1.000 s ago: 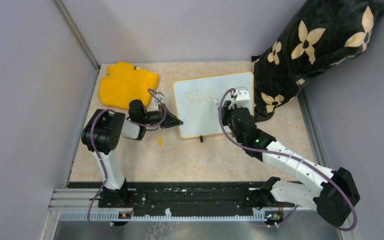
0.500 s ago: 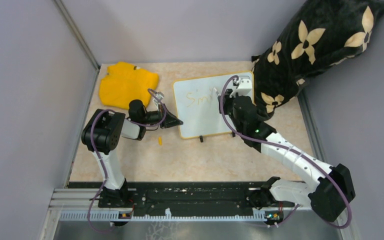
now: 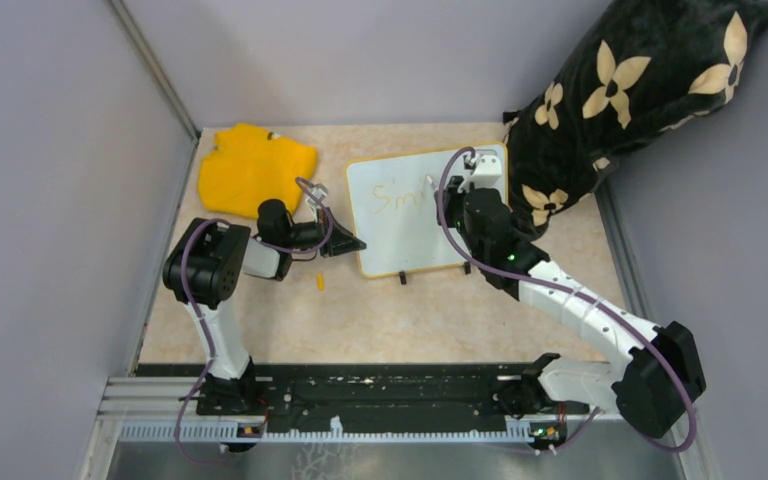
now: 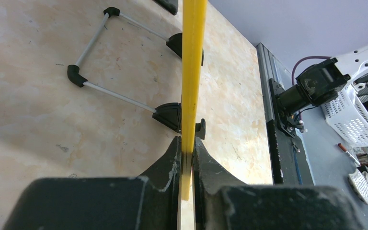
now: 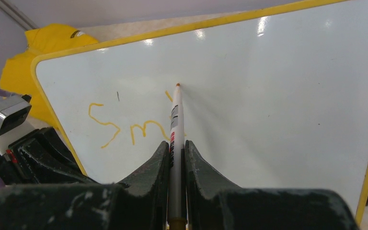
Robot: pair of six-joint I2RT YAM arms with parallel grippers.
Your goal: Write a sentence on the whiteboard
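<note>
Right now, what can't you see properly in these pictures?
- Right wrist view: the letters after "Sm" in the sentence hide behind the marker and right pincer.
- Left wrist view: the whiteboard is edge-on in the left pincer, so its face is hidden.
- Top view: the small yellow thing on the table is too small to name.

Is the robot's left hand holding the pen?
No, the right hand pinches the pen, while the left hand clamps the yellow edge of the whiteboard.
</note>
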